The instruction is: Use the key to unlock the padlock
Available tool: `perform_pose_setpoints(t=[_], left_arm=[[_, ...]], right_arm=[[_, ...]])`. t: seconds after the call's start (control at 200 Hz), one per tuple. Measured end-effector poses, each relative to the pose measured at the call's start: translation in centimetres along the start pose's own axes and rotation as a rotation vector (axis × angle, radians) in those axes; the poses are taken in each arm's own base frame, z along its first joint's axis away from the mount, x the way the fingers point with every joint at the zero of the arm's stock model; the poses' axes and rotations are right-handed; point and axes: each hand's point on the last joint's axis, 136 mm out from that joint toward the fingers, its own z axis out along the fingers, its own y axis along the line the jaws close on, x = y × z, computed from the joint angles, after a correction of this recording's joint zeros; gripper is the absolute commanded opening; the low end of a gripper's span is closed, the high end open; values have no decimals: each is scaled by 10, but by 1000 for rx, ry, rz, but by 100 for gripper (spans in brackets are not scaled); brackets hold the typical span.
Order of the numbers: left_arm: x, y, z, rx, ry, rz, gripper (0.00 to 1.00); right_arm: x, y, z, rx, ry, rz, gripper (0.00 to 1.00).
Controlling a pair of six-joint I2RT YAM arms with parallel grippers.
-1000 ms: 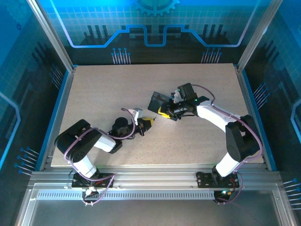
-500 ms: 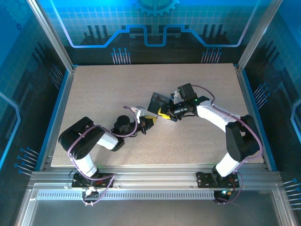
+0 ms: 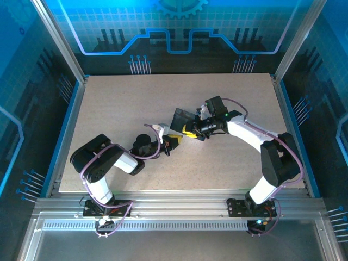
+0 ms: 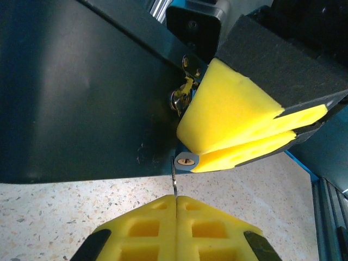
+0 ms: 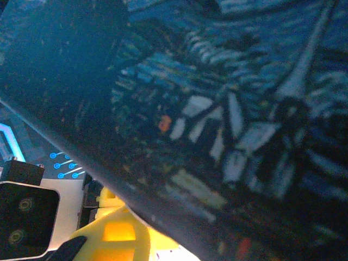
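Pinching the key (image 4: 174, 184) between its yellow pads, which are pressed together, the left gripper (image 4: 175, 202) holds the thin blade upright with its tip just left of the keyhole of the padlock (image 4: 185, 160), close to it but not clearly inside. The padlock's small bluish body sits near the middle of the surface (image 4: 60, 212), clamped at the tips of the right gripper (image 3: 188, 131), whose yellow pads (image 4: 234, 119) close on it from the right. Directly behind and to the left stands a dark tin (image 4: 81, 92), raised off the surface and tilted; the padlock hangs at its lower corner, where a small brassy and silvery fitting shows in the narrow gap between the tin and the right pads. From the right wrist, the tin's painted blue swirls crowd the view at close range. The two grippers meet nose to nose just beside the tin.
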Motion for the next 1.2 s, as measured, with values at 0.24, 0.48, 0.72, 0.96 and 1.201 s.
perform_pose_setpoints(t=[0.24, 0.48, 0.72, 0.96, 1.201], left_arm=[[1, 0, -3, -4, -8, 2, 0], [7, 1, -8, -5, 3, 17, 0], [14, -2, -11, 8, 21, 38, 0], [11, -3, -11, 13, 13, 50, 0], [8, -5, -11, 17, 4, 58, 0]], right_arm=[[1, -1, 0, 3, 2, 2, 0], [1, -1, 0, 3, 3, 0, 0], [1, -1, 0, 3, 3, -3, 0], [1, -1, 0, 4, 4, -7, 0], [1, -2, 1, 4, 9, -19, 0]])
